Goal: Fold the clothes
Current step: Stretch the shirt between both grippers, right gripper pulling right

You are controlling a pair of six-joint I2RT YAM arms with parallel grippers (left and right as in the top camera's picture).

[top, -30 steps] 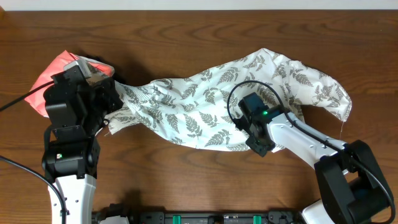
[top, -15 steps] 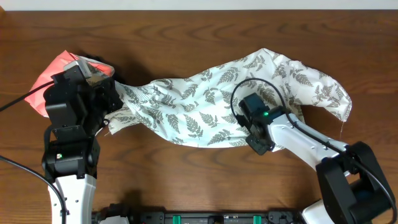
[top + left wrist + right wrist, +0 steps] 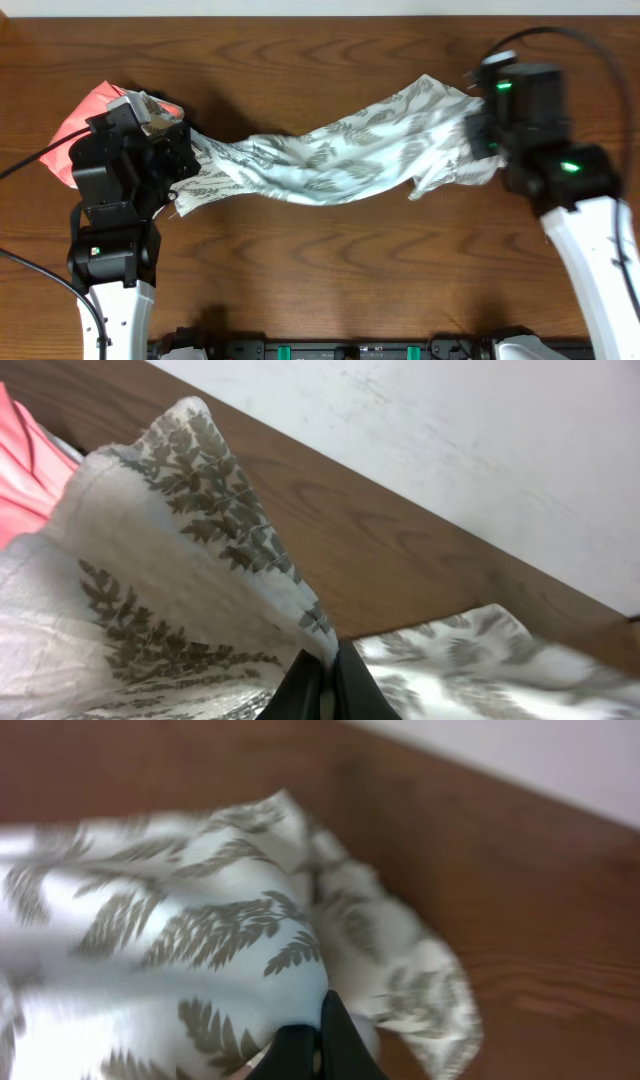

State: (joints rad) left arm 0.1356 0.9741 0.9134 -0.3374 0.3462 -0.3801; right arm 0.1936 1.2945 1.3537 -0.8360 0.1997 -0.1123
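Fern-print dress [image 3: 340, 155] is stretched in a sagging band across the middle of the overhead frame, left end at centre left, right end at upper right, cloth bunched and partly blurred. Left gripper [image 3: 322, 682] at centre left, fingers pressed together, pinching a dress edge; a flap stands up above it in the left wrist view. Right gripper [image 3: 318, 1038] at upper right, jaws also closed, nipping a fold of the dress, fabric draping to its left. Pink garment [image 3: 80, 118] upper left, just beside the dress end. Brown wood table [image 3: 300, 270] under everything.
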